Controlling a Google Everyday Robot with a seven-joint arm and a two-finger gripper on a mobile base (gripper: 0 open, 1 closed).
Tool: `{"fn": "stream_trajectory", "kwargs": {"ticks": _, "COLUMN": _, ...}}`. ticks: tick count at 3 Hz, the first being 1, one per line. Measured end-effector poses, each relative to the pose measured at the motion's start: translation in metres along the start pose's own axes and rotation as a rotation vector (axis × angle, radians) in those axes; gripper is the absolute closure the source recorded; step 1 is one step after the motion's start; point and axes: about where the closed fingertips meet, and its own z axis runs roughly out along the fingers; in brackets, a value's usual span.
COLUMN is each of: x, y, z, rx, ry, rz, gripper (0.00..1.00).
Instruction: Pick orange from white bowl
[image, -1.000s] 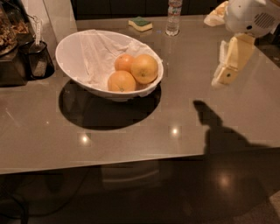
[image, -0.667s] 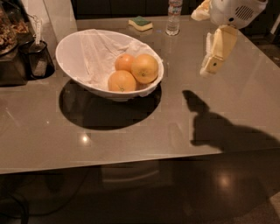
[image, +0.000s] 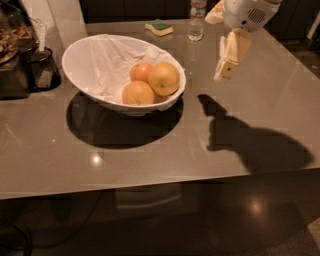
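Orange, round, lies by the bowl's right rim; gripper hangs right of it, angled down-left, open.

The orange lies in the white bowl; the tool hovers right of it.

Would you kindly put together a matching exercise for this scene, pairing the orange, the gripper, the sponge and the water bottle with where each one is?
Things:
1. orange
2. gripper
3. sponge
4. water bottle

Places:
A. in the air to the right of the white bowl, above the table
B. standing upright at the far side of the table
C. inside the white bowl, by its right rim
D. lying flat at the far side of the table, green on top

Pairs: 1-C, 2-A, 3-D, 4-B
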Motion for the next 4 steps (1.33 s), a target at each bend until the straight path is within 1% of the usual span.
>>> {"fn": "stream_trajectory", "kwargs": {"ticks": 1, "x": -0.003, "y": -0.002, "z": 0.004, "rx": -0.002, "ry": -0.015, "rz": 0.004, "gripper": 0.0}}
{"fn": "stream_trajectory", "kwargs": {"ticks": 2, "x": -0.021, "y": -0.006, "z": 0.02, "rx": -0.045, "ry": -0.046, "rz": -0.01, "gripper": 0.0}}
{"fn": "stream_trajectory", "kwargs": {"ticks": 3, "x": -0.043, "y": -0.012, "z": 0.04, "rx": -0.106, "ry": -0.063, "rz": -0.036, "gripper": 0.0}}
{"fn": "stream_trajectory", "kwargs": {"ticks": 4, "x": -0.073, "y": -0.016, "z": 0.079, "rx": -0.192, "ry": -0.093, "rz": -0.059, "gripper": 0.0}}
